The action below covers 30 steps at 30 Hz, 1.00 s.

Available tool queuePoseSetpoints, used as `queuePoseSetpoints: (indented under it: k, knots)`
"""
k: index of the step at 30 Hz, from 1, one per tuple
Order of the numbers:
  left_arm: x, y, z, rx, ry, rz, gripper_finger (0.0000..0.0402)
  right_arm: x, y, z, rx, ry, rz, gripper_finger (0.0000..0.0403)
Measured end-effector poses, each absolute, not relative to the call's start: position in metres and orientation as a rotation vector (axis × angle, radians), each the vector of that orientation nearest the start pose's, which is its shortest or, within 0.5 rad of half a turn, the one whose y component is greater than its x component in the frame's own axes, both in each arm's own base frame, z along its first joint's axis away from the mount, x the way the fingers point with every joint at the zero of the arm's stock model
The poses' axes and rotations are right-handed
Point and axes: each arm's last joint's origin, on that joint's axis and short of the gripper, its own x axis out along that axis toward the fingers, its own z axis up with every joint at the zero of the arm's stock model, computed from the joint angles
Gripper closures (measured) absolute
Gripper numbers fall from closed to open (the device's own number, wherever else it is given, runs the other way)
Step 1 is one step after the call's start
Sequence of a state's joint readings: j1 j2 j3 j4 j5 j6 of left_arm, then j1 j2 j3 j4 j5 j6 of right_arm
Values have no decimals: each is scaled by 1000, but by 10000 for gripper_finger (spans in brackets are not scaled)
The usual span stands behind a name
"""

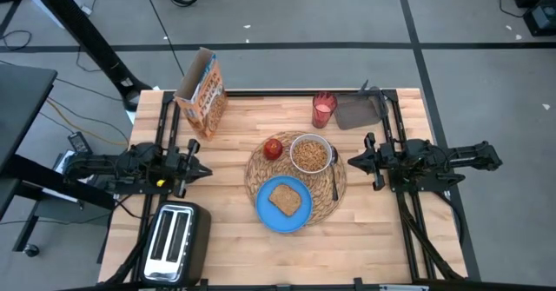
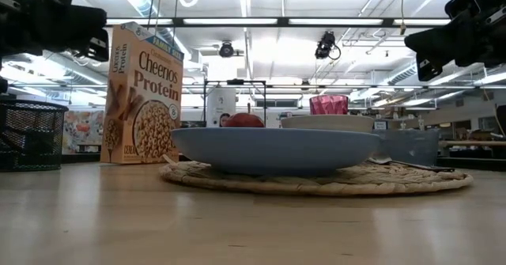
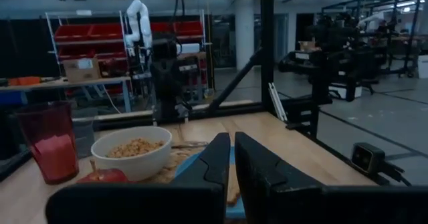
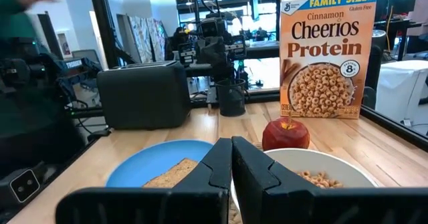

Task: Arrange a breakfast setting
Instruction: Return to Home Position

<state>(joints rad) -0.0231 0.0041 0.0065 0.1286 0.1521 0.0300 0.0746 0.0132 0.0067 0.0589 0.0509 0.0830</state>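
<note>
While the toast slice (image 1: 285,200) is lying on the blue plate (image 1: 265,212), the left gripper (image 1: 207,170) and right gripper (image 1: 351,161) are hovering at opposite table (image 1: 365,234) sides, fingers (image 4: 215,165) pressed together.

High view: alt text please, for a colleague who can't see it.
A round straw mat mid-table holds a blue plate with toast, a bowl of cereal, an apple and a spoon. The left arm and right arm flank it, jaws shut and empty.
</note>
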Motion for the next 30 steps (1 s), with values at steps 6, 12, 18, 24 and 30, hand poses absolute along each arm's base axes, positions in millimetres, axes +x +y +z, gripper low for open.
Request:
queuePoseSetpoints:
  k: [6, 12, 18, 24, 30]
  knots:
    - [96, -8, 177, 37, -124, -183, 370, 98, 6, 170, 86, -51, 26, 384]
    - [96, -8, 177, 37, -124, -183, 370, 98, 6, 170, 86, -51, 26, 384]
    - [96, -8, 177, 37, -123, -183, 370, 98, 6, 170, 86, -51, 26, 384]
    - [96, -8, 177, 37, -123, -183, 370, 98, 6, 170, 86, -51, 26, 384]
    - [96, -8, 177, 37, -123, -183, 370, 98, 6, 170, 86, -51, 26, 384]
